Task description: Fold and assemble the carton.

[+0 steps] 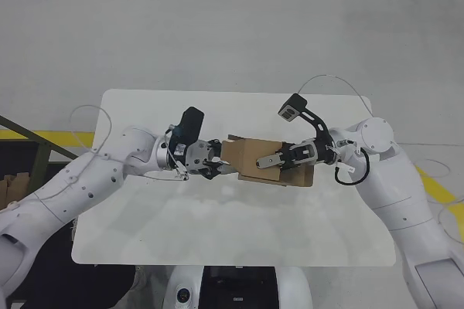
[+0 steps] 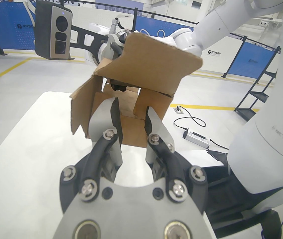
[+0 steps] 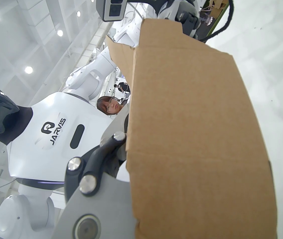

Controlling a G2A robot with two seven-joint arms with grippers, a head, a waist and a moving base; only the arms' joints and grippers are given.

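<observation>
i see the brown corrugated cardboard carton (image 1: 247, 151) above the white table (image 1: 216, 224) middle, right gripper (image 1: 261, 162) clamped on its top panel, left gripper (image 2: 131, 111) fingers apart at its open end. it looks light and bendy, so i'd pinch near creases.

— Top view?
— High above, facing straight down at the table (image 1: 216, 224); distant.
— Wrists?
— Low, close, facing each other across the carton (image 2: 151, 60); all three share it.

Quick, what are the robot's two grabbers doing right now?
Left gripper: partly open, at the brown cardboard carton.
Right gripper: closed on that carton's top panel.
</observation>
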